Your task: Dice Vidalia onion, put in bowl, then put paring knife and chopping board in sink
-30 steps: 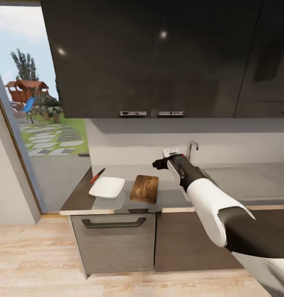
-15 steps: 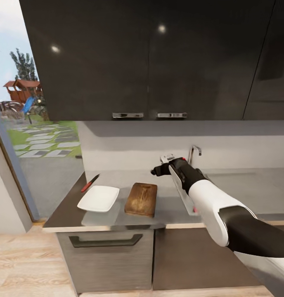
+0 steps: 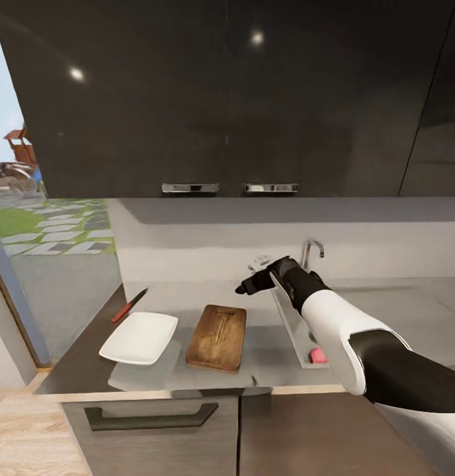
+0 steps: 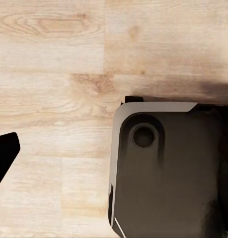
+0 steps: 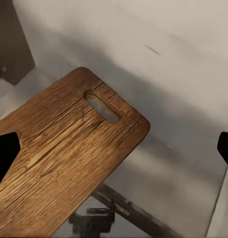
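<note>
Head view: right gripper (image 3: 246, 288) hovering over countertop (image 3: 75, 367), fingers apart, empty. Chopping board (image 3: 217, 336) at its 7 o'clock; sink (image 3: 290, 324) alongside at 5 o'clock. Should be swinging rightward, descending slowly into basin.

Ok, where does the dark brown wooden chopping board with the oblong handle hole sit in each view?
Head view: the dark brown wooden chopping board lies flat on the glossy dark grey countertop, right of the white square bowl.
Right wrist view: the board spans the lower left.
Left wrist view: not in it.
Shared landmark: its oblong handle hole, at the far end in the head view.
</note>
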Available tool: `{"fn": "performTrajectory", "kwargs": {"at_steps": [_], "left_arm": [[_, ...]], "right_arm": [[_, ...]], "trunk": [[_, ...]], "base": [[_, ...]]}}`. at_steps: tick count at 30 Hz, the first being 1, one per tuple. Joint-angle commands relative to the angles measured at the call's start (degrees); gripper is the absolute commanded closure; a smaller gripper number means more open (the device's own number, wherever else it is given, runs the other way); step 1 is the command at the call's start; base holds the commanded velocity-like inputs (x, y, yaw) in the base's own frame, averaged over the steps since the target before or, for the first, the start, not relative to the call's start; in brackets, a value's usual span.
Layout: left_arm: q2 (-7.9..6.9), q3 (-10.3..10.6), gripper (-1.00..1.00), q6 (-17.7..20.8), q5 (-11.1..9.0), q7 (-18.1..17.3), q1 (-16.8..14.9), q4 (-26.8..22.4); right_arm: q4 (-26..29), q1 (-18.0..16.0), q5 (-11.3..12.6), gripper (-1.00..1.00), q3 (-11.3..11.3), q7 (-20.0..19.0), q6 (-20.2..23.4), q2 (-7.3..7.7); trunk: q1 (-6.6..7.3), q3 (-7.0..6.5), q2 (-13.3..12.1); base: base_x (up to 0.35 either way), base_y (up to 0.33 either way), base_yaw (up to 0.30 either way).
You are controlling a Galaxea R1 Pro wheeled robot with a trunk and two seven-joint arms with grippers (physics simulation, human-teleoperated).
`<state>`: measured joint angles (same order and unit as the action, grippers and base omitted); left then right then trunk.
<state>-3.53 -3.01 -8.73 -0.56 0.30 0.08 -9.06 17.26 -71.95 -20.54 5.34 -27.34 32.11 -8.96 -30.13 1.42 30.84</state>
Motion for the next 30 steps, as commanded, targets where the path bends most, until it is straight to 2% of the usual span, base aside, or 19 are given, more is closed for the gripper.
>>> {"fn": "performTrajectory", "kwargs": {"at_steps": [1,4,11,19,26,30], "left_arm": [[0.02,-0.26,-1.0,-0.08,-0.06,-0.03,0.01,-0.08],[0.02,-0.3,-1.0,-0.07,-0.06,-0.03,0.01,-0.08],[0.02,-0.25,-1.0,0.01,-0.06,-0.03,0.01,-0.08],[0.02,-0.24,-1.0,0.01,-0.06,-0.03,0.01,-0.08],[-0.15,-0.16,-1.0,-0.14,-0.06,-0.16,0.01,-0.07],[-0.36,-0.16,-1.0,-0.12,-0.06,-0.4,0.01,0.01]], "right_arm": [[0.01,-0.04,-1.38,-1.0,0.11,-1.58,0.15,0.0],[-0.68,-0.04,-2.6,-1.0,0.11,-4.04,0.15,0.0],[-1.05,-0.04,-2.95,-1.0,0.11,-7.03,0.12,0.02],[-1.1,-0.04,-3.01,-1.0,0.11,-7.69,0.03,0.08],[-3.22,-0.04,-3.02,-1.0,0.11,-7.81,-3.19,0.02],[-3.64,-0.02,-3.0,-1.0,0.13,-7.83,-3.6,0.01]], "trunk": [[-0.04,0.1,0.1],[-0.04,0.1,0.1],[-0.04,0.1,0.1],[-0.04,0.1,0.1],[-0.04,0.1,0.1],[-0.04,0.1,0.1]], "base": [[0.132,-0.006,0.0],[0.113,-0.003,0.0],[0.033,0.0,0.0],[0.056,-0.034,0.0],[0.246,-0.107,0.0],[0.302,-0.058,0.0]]}}
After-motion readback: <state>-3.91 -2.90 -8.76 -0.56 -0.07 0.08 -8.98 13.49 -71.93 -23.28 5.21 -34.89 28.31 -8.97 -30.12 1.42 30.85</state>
